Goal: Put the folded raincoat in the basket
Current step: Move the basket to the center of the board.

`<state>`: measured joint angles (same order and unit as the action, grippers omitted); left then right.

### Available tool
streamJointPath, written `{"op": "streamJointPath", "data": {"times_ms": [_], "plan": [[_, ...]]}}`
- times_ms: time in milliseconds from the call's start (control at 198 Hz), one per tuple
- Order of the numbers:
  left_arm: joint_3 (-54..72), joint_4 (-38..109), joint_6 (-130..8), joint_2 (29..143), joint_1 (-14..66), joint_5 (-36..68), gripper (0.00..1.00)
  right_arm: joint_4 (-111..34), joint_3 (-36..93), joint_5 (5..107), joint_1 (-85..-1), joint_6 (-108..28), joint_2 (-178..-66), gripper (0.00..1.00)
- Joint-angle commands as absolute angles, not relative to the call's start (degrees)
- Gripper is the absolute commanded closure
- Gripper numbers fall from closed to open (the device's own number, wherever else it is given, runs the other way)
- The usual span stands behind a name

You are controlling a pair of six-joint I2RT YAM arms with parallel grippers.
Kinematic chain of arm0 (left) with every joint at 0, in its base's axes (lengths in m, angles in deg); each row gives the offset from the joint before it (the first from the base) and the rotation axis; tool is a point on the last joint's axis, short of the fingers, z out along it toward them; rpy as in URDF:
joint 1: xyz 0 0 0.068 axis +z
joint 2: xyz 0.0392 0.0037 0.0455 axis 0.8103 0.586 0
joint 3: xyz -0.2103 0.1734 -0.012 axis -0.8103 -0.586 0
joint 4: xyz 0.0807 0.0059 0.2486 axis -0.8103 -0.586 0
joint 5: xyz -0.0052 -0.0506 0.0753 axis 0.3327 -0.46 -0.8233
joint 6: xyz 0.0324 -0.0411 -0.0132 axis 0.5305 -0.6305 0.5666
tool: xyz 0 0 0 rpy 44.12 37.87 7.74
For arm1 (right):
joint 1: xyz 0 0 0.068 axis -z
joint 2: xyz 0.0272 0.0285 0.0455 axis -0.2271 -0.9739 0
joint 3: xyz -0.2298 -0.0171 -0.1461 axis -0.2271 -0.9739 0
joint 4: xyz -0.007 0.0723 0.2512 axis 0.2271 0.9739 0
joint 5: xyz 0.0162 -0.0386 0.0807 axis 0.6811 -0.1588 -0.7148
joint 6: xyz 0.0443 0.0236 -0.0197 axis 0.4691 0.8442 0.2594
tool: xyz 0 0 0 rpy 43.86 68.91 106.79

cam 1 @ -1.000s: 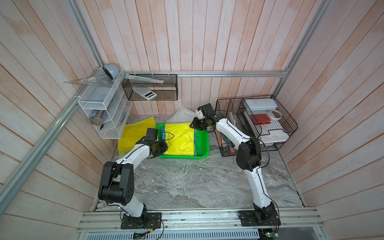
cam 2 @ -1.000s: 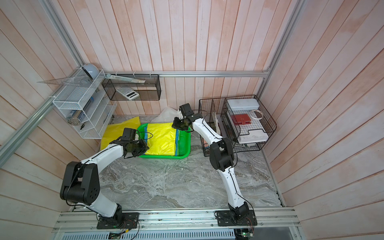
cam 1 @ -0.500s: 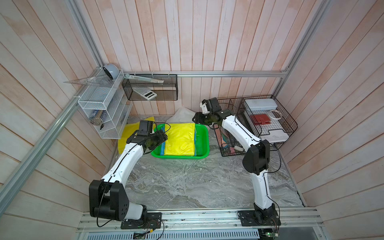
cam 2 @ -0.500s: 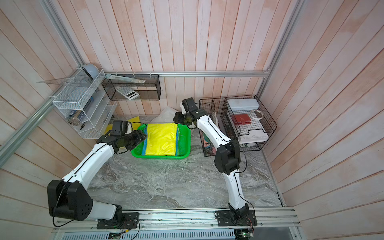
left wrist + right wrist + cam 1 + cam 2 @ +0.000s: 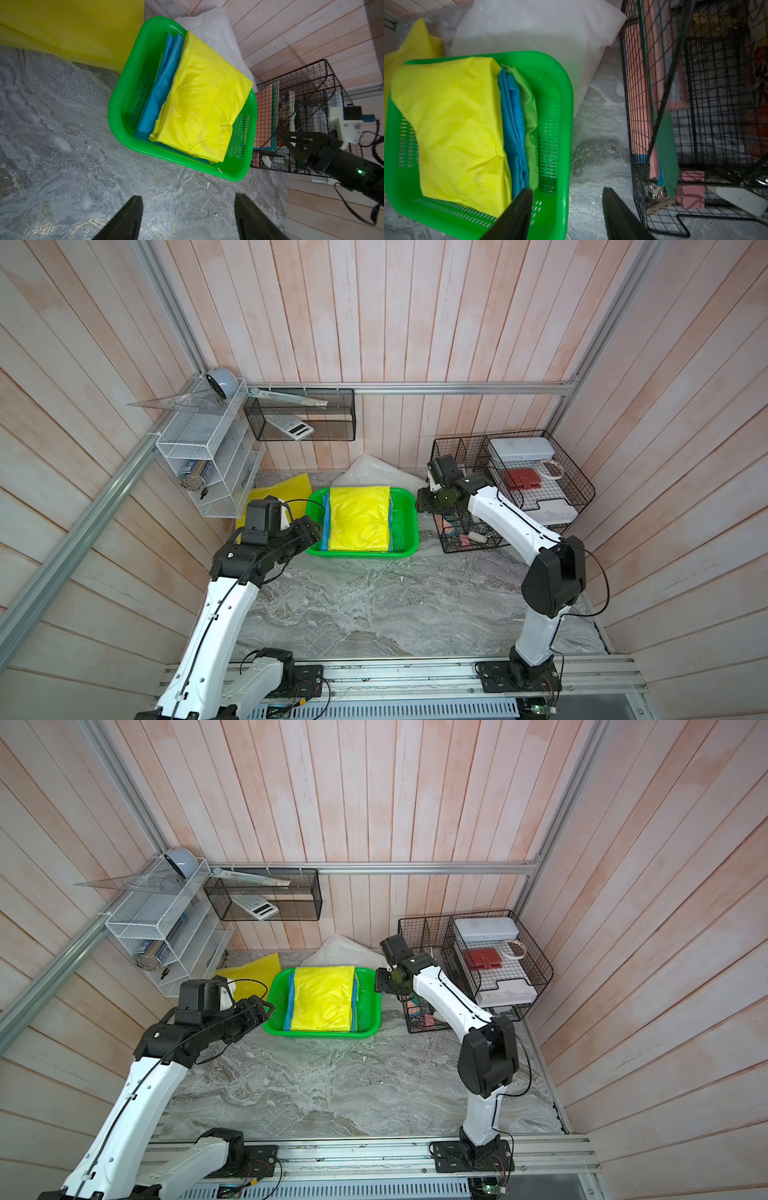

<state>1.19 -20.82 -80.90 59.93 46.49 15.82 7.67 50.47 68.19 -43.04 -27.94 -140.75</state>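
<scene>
With the folded yellow raincoat (image 5: 360, 517) lying in the green basket (image 5: 361, 554), the left gripper (image 5: 189, 199) and right gripper (image 5: 567, 190) are hanging partly open, empty, needing snag-free clearance.

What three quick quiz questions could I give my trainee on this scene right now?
1. True or false: the folded yellow raincoat lies inside the green basket.
2. Which hand holds something? A: left hand. B: right hand. C: neither.
3. What colour is the folded sheet peeking out from under the raincoat?
Key: 1 true. 2 C, both hands are open and empty. 3 blue.
</scene>
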Motion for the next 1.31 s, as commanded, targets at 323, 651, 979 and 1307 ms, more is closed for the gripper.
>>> {"op": "streamJointPath", "data": {"times_ms": [323,651,979,1307], "plan": [[-2.56,-28.84,-76.06,56.65,46.74,12.46,0.25,5.34,49.89,62.31,-43.13,-24.88,-148.62,0.42],[-4.49,-29.56,-75.00,54.13,46.74,10.68,0.25,5.94,49.80,60.93,-44.13,-25.65,-152.20,0.71],[-4.39,-30.28,-75.23,53.83,46.70,10.32,0.25,5.95,44.43,57.19,-45.60,-27.83,-146.06,0.95],[-7.36,-29.10,-76.07,52.24,46.72,11.34,0.25,-4.23,22.14,52.26,-47.07,-23.25,-129.82,1.00]]}}
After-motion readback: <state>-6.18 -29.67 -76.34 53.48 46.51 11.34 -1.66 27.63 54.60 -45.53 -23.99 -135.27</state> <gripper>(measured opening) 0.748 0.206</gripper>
